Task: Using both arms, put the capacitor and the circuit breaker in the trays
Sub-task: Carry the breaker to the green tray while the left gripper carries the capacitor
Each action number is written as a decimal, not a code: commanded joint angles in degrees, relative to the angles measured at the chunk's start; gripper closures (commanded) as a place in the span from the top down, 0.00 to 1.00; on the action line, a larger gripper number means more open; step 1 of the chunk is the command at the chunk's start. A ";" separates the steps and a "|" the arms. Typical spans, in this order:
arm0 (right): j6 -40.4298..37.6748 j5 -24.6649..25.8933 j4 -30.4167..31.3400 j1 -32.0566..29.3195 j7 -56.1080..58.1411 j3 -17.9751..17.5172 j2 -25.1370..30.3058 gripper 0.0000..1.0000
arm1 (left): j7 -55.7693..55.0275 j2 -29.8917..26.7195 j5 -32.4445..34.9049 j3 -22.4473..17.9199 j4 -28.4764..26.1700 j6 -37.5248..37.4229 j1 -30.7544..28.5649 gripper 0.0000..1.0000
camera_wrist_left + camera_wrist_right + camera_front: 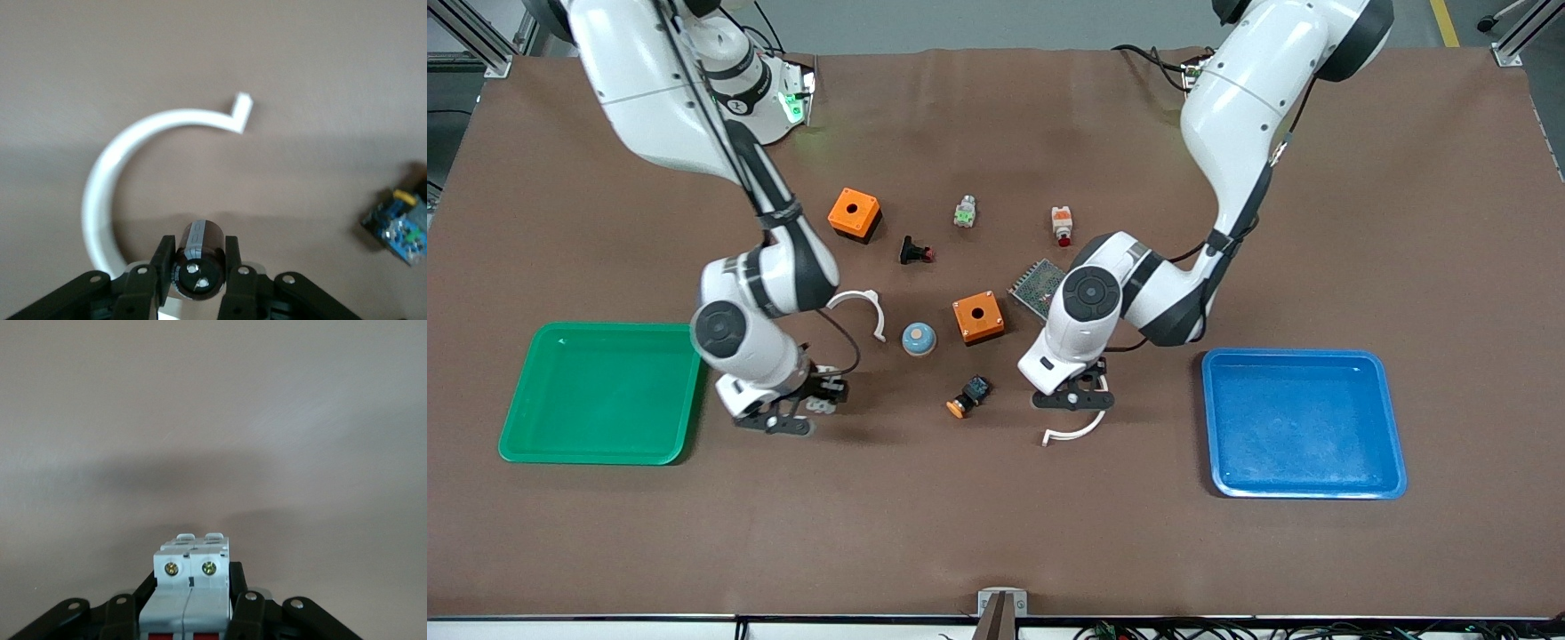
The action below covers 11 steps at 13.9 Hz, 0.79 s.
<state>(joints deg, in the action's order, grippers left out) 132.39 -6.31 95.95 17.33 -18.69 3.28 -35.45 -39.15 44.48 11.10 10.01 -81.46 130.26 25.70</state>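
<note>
While both parts are already gripped, the coming move turns on where each tray lies from its claw. The left gripper (198, 267) is clamped on the capacitor (199, 259), fingers pressing its round sides with its black screw-terminal top facing the wrist camera; in the front view it hangs low at lower centre (1073, 398), over brown table beside a white curved clip (1074, 433). The blue tray (1303, 422), at right of the frame, lies just along from it toward the left arm's end, and this arm is much the nearer to it.

The right gripper (192, 600) is closed on the circuit breaker (191, 583), whose long axis runs along the fingers, screw end outward. In the front view it sits at lower left (791, 409), right beside the green tray (600, 391), to which it is the nearer arm.

Both trays look bare and roomy, their low rims the only thing to lift over. The table (996, 533) is a flat brown mat; an orange-capped button (967, 396) lies near the left gripper, away from its likely path.
</note>
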 commanded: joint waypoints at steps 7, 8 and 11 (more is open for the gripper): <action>4.08 2.01 1.25 -23.99 25.51 -0.65 1.35 0.00 | 28.12 -11.87 0.58 0.62 -1.25 -13.10 -20.76 0.00; 6.46 2.00 2.48 -26.19 28.51 -0.65 1.00 0.00 | 32.16 -11.69 1.02 0.45 -1.42 -13.10 -23.31 0.00; 10.69 1.39 4.25 -31.12 35.55 -0.82 -0.57 0.00 | 40.80 -9.16 1.37 0.45 -1.60 -12.40 -30.78 0.00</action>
<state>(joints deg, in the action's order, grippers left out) 141.17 -5.29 99.14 -10.86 13.43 3.89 -35.77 -1.98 33.94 11.45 9.76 -82.67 117.26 -1.74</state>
